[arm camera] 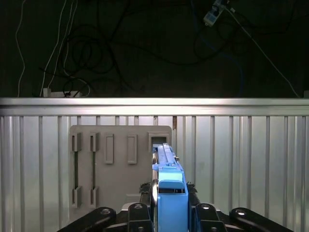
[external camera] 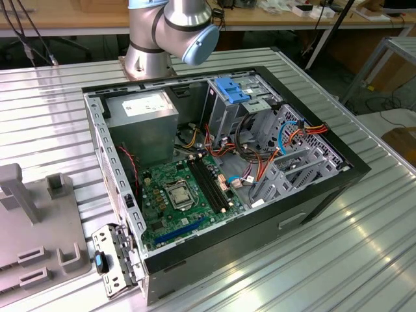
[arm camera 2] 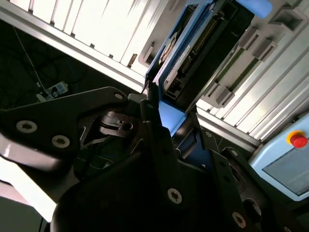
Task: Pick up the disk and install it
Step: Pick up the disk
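We log gripper (arm camera: 170,207) pinching the disk (arm camera: 164,162) edge-on w/ jaws pressed on both sides. Disk sits over grey holder plate (arm camera: 120,145) on ribbed table (arm camera: 251,159). Plate lies at the exterior view's left of open PC case (external camera: 260,231).

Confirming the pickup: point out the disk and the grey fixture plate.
the disk (arm camera: 171,198), first wrist view, blue rail end.
the grey fixture plate (arm camera: 120,183), first wrist view, bare face below its slots.
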Available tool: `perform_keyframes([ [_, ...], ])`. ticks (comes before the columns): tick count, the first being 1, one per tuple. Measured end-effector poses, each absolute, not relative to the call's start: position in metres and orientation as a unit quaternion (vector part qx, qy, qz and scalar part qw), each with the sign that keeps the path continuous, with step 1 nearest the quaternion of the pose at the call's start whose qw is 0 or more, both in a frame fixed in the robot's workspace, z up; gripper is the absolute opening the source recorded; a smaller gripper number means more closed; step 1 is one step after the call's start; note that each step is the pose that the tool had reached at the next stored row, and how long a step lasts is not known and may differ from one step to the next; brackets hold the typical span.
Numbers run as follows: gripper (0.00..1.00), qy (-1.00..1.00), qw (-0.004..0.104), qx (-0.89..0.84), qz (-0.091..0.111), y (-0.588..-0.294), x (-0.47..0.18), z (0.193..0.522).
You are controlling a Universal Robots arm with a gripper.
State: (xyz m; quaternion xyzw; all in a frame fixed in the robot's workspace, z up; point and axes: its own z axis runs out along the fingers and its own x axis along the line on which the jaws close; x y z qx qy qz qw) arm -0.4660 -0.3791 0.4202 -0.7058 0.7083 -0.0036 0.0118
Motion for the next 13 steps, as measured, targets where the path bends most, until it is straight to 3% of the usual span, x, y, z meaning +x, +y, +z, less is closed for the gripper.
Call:
perform_keyframes([
  [13,0.37,0.708,0.012,-0.706,-0.003,-0.379,-0.466,0.463],
])
